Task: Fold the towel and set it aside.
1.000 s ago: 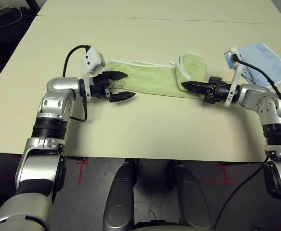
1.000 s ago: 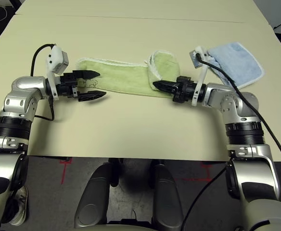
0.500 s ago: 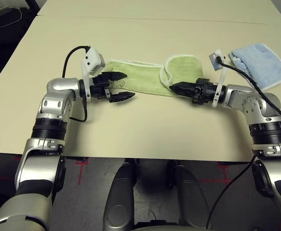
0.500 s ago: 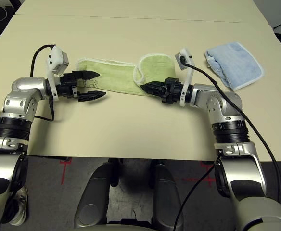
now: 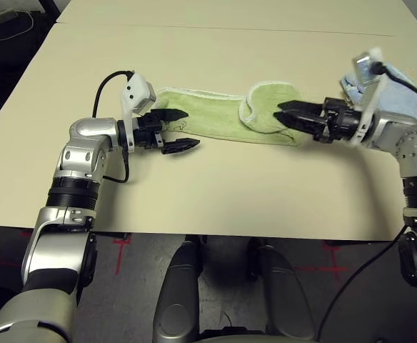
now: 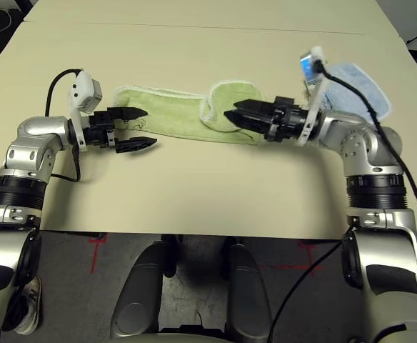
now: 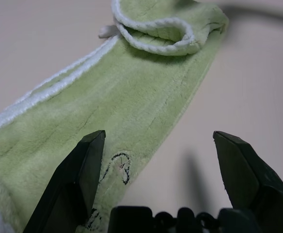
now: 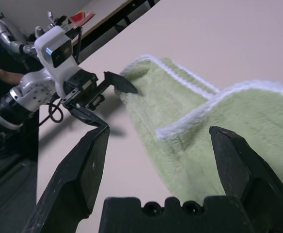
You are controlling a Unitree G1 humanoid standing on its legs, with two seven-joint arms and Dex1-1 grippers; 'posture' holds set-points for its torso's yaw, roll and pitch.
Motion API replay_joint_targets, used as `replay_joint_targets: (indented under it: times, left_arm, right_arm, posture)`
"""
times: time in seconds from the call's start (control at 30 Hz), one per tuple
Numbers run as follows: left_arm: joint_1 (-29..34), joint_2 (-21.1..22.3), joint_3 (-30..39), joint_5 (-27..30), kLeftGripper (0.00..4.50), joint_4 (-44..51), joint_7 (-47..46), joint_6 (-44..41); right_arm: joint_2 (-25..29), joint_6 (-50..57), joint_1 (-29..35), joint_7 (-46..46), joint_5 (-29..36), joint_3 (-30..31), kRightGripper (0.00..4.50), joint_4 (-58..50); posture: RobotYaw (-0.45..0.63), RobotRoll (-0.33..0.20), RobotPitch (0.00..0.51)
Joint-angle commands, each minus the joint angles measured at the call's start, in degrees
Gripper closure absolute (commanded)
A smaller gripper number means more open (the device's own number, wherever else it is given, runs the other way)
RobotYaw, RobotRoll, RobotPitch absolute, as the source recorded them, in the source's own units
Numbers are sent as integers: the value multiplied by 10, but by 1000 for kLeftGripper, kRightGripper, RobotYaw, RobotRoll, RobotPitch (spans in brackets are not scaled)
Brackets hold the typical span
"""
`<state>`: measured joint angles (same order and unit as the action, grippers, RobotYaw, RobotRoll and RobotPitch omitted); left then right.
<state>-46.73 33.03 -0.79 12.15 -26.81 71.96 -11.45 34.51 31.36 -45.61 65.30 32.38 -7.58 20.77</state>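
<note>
Left eye view: table (image 5: 194, 193) bears the green towel (image 5: 215, 118), partly folded.

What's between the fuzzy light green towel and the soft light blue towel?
The robot's black right gripper and silver arm reach in there, between the green and blue towels, seen in the right eye view.
</note>
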Motion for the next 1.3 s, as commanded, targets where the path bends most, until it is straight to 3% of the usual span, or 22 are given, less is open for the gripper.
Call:
replay_joint_targets:
  times: [0.03,0.23,0.33,0.57,0.9,1.3]
  left_arm:
    - [18,-1,0,12,0,18,-4,-9]
    - [59,10,8,22,0,62,-23,-35]
    - [72,15,16,28,0,82,-37,-49]
    - [85,21,28,41,0,106,-64,-64]
    - [52,15,32,43,0,79,-87,-78]
    - [32,91,60,152,0,178,-63,-309]
  right_arm:
    - [-3,-173,15,32,-51,-13,46,82]
    - [-34,-428,24,84,-112,-2,46,244]
    - [-47,-463,22,107,-114,-6,46,286]
    - [-37,-463,25,172,-107,-10,46,295]
    - [-5,-494,20,214,-121,-7,46,309]
    - [-17,-479,24,203,-114,-7,46,278]
  posture:
    - [51,0,255]
    - [71,0,264]
    - [98,0,275]
    - [100,0,273]
    - [97,0,258]
    - [107,0,259]
